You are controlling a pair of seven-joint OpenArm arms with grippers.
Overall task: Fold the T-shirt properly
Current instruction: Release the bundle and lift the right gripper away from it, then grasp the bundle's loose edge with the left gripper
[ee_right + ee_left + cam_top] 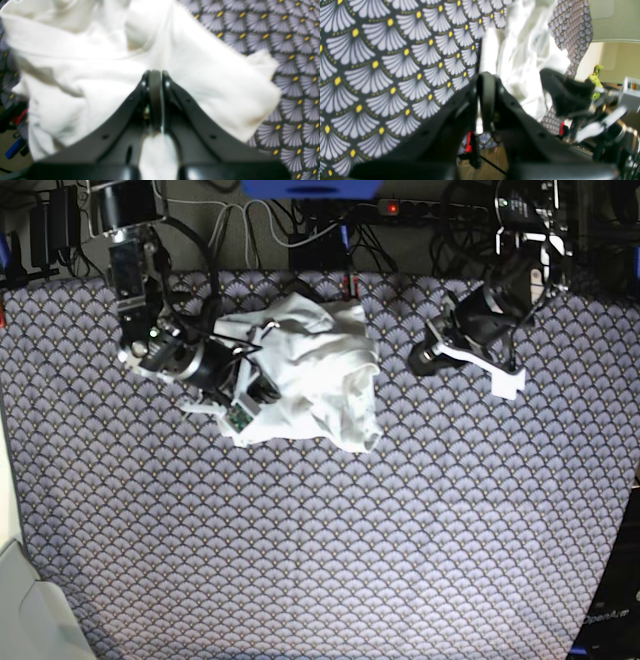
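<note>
The T-shirt (320, 370) lies crumpled in a white heap on the patterned table at the back, left of centre. My right gripper (268, 392) is on its left part. In the right wrist view, the right gripper (155, 73) has its jaws pressed together and a strip of the T-shirt (87, 75) runs between them. My left gripper (413, 366) hovers to the right of the shirt, apart from it. In the left wrist view, the left gripper (482, 77) holds nothing, its jaws nearly touching, and it points at the T-shirt (520, 62).
A fan-patterned cloth (330, 530) covers the whole table. Cables and a power strip (400, 208) run along the back edge. The right arm's black body (566, 93) shows beside the shirt in the left wrist view. A pale grey object (30, 610) sits at the front left corner.
</note>
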